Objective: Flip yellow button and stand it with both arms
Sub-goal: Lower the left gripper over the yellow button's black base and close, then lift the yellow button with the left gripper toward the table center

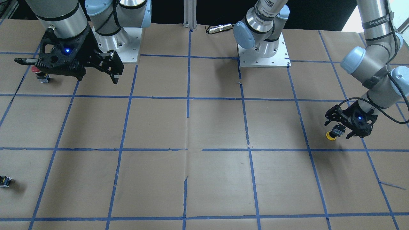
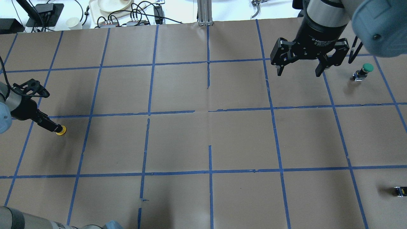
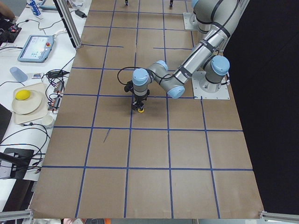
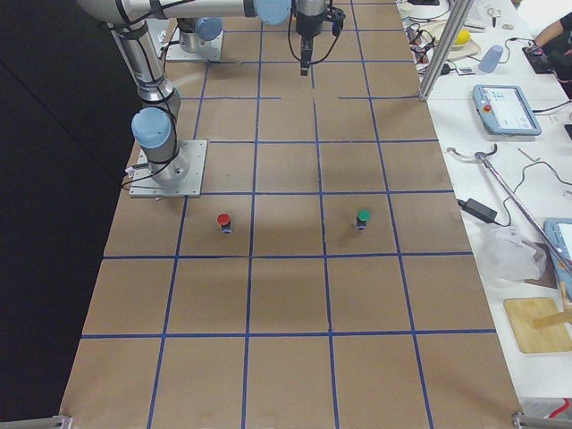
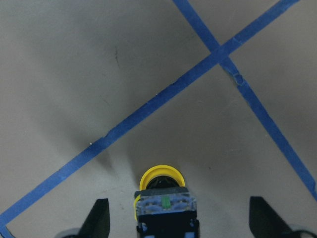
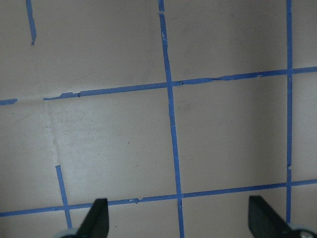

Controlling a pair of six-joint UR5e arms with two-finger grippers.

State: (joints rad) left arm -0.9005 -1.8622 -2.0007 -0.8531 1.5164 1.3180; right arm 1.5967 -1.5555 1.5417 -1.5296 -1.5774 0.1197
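Observation:
The yellow button (image 1: 331, 135) rests on the paper at the table's left end, with its yellow cap (image 5: 159, 177) against the table and its black-grey block (image 5: 166, 208) pointing up at the wrist camera. My left gripper (image 1: 337, 130) is lowered over it, pointing down. Its fingers (image 5: 100, 218) stand wide apart on either side of the block and do not touch it, so it is open. In the overhead view only the cap (image 2: 61, 130) shows past the gripper. My right gripper (image 2: 299, 73) hangs open and empty above the far right part of the table.
A red-capped button (image 4: 223, 220) and a green-capped button (image 2: 366, 68) stand near the right arm. The red one is partly hidden under the right gripper in the front view. Its small black base shows at the right edge of the overhead view. Blue tape lines grid the brown paper.

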